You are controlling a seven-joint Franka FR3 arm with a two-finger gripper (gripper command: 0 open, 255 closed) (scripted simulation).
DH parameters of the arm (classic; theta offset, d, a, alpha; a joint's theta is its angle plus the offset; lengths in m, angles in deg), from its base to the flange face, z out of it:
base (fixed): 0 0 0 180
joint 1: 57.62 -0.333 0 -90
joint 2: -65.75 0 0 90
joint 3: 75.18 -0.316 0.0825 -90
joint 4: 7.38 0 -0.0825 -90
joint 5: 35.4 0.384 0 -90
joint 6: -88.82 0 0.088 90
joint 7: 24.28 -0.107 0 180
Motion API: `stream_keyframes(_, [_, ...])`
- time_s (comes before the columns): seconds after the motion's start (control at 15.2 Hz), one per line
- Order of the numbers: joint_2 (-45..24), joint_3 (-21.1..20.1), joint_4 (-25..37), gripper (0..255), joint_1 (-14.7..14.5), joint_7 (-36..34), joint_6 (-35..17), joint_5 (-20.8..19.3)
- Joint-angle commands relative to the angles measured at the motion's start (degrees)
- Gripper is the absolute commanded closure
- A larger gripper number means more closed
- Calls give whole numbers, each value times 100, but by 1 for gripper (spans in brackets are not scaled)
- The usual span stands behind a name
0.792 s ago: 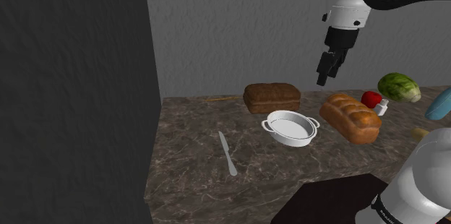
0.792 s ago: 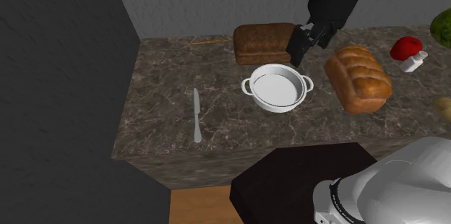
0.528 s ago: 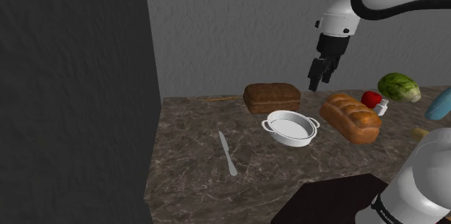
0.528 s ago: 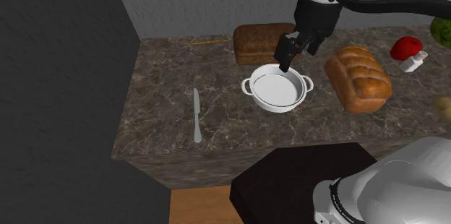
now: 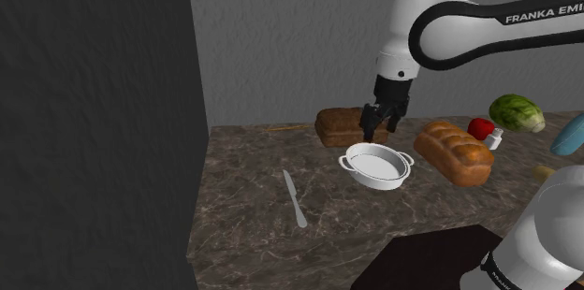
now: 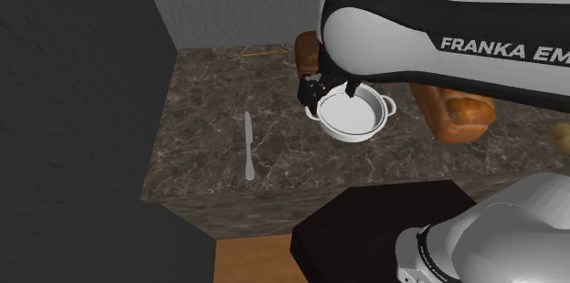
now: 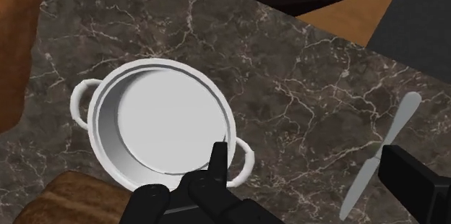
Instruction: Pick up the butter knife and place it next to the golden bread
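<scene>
Shoulder view: hand released and empty, above the rim of the white pot; butter knife flat on the marble worktop, well apart from the golden bread.

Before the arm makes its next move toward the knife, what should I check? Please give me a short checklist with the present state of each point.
1. The knife lies flat and alone on the counter: ok.
2. The jaws stand apart and hold nothing: ok.
3. The gripper is above the knife: not ok, it hangs above the white pot.
4. The way from the white pot to the knife is free of things: ok.
5. There is bare counter beside the golden bread for the knife: ok.
</scene>
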Motion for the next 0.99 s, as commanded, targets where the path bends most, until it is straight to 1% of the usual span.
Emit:
stream_keyframes(0.0, [-343,-211,21,0,-1,-364,-355,82])
stream_keyframes(0.26, [-1069,-586,122,0,26,-1047,-1010,130])
stream_keyframes(0.46, [-1688,-846,293,0,65,-1590,-1473,59])
stream_keyframes(0.66, [-2358,-1067,543,0,102,-2172,-1891,-124])
stream_keyframes(0.92, [-3310,-1252,997,0,97,-3009,-2350,-542])
